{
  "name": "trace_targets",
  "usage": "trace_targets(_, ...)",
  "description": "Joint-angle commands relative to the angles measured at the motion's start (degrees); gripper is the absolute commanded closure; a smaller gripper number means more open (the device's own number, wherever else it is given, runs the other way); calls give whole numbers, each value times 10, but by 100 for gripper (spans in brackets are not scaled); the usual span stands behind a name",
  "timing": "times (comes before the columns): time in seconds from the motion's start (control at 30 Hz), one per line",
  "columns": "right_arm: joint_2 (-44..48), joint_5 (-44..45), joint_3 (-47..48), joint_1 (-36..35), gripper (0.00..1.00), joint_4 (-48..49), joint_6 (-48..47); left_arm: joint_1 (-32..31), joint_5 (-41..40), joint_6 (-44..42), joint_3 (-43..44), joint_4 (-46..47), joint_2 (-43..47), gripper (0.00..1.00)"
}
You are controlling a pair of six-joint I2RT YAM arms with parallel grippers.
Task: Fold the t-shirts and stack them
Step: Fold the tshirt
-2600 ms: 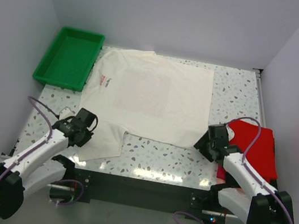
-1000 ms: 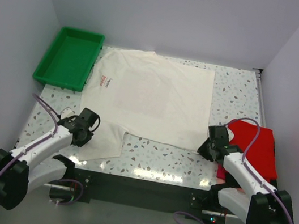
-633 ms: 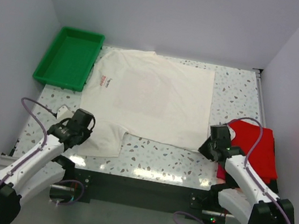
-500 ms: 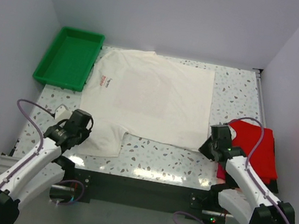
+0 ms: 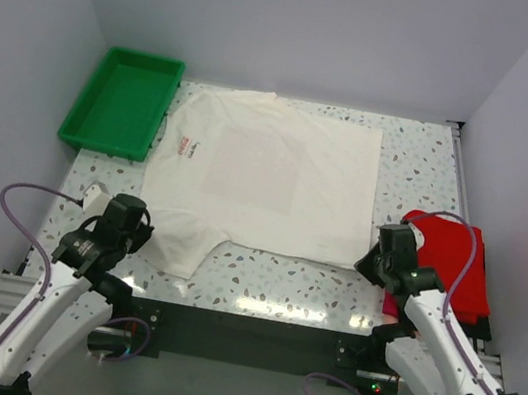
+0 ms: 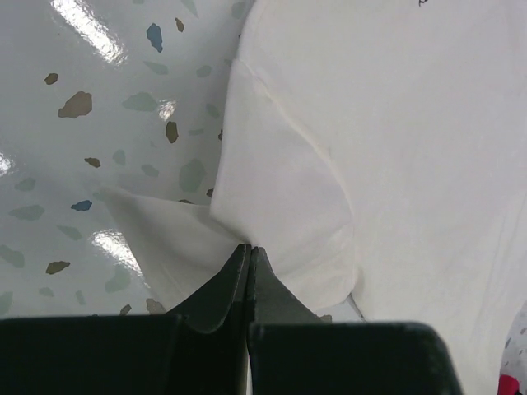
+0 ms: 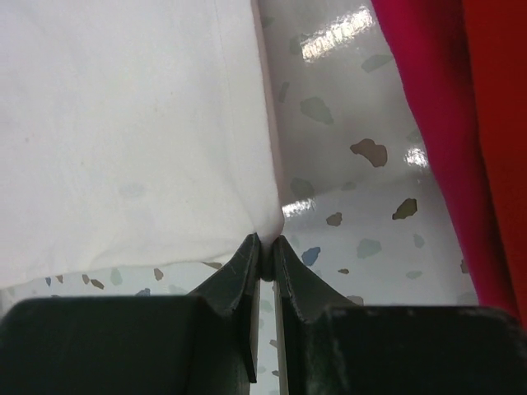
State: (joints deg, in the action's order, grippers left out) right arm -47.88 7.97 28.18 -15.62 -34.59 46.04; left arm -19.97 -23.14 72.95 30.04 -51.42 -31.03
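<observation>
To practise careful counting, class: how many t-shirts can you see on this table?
2 at least: an off-white t-shirt spread across the middle, and a red pile at the right edge, which may hold more than one.

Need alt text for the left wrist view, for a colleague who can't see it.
The left gripper is shut on the sleeve edge of the off-white t-shirt, the cloth puckering where it is pinched. The shirt fills the right of the view; the glossy speckled table shows at left.
</observation>
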Motion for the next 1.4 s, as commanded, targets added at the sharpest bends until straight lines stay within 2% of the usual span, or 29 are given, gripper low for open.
trace_targets(0.0, 27, 14, 30, 4, 100, -48, -4, -2, 0, 11, 37, -39, 21, 100)
trace_targets(0.2, 67, 22, 49, 4, 100, -90, -5, -2, -4, 11, 83, -79, 57, 100)
trace_targets(0.33, 57, 21, 62, 4, 99, -87, -7, -2, -16, -24, 107, -49, 45, 100)
trace_targets(0.43, 8, 18, 81, 4, 100, -55, -24, -2, -28, -60, 125, 3, -8, 100)
trace_targets(0.7, -149, 14, 162, 6, 100, 14, -50, -2, -55, -144, 186, 173, -227, 100)
trace_targets(0.93, -270, -29, 221, 46, 100, 63, -54, 16, -40, -194, 294, 238, -427, 100)
trace_targets(1.2, -375, -79, 302, 90, 100, 86, -57, 105, 48, -228, 345, 306, -533, 100)
trace_targets(1.37, -427, -110, 334, 114, 100, 94, -51, 131, 73, -244, 388, 312, -587, 100)
